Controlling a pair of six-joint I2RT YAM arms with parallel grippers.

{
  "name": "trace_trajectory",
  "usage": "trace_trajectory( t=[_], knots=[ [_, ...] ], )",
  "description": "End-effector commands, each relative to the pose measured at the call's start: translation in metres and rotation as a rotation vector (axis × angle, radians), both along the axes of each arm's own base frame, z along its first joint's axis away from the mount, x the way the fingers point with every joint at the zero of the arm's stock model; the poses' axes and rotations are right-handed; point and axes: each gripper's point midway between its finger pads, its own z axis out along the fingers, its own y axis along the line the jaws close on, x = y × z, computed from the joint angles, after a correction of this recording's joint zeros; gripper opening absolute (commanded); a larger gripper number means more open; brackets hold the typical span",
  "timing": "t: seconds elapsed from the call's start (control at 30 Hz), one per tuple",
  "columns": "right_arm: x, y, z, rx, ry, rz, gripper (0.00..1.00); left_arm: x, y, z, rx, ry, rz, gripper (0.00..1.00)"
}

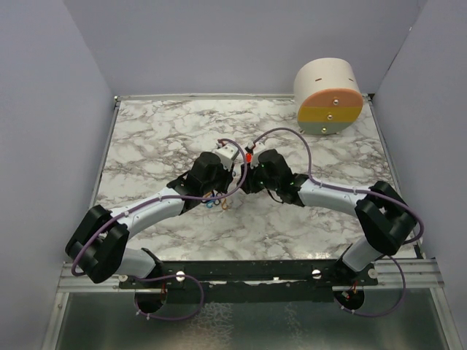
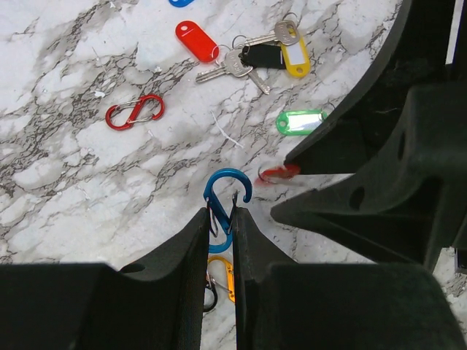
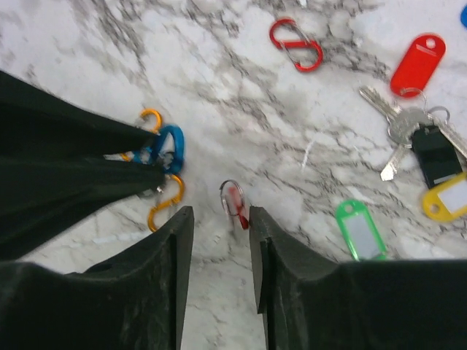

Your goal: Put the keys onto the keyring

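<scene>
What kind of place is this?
Probably a robot lab test booth: plain walls box in a marble-patterned table, and the left arm and right arm are bolted to a metal rail at its edge.

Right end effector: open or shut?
Open. The right end effector has its fingers apart, with marble showing beside the blurred red key tag between them.

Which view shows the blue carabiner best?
Left wrist: the blue carabiner is centre frame, sharp, clamped between the left fingers, hook end clear. Right wrist shows it partly hidden behind those fingers, beside orange loops. Top external shows only a blue speck under the arms.
</scene>
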Motion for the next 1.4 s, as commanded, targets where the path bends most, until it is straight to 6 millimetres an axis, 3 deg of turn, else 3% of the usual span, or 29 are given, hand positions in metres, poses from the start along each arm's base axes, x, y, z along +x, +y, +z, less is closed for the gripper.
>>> trace_trajectory(
  t=[0.0, 0.37, 0.77, 1.37],
  knots=[
    [-0.012, -0.025, -0.025, -0.079, 0.06, -0.058, 0.42, 0.004, 0.004, 0.004, 0.0, -0.02, 0.035, 0.0],
    [-0.003, -0.045, -0.022, -0.118, -0.013, -0.142, 0.49, 0.005, 0.012, 0.007, 0.005, -0.021, 0.084, 0.0],
    [-0.005, -0.021, -0.039, -0.114, -0.008, -0.002, 0.47, 0.008, 0.018, 0.006, 0.01, -0.013, 0.121, 0.0],
    [-0.017, 0.003, -0.056, -0.199, -0.195, 0.225, 0.43, 0.016, 0.041, 0.006, -0.027, 0.008, 0.188, 0.0]
  ],
)
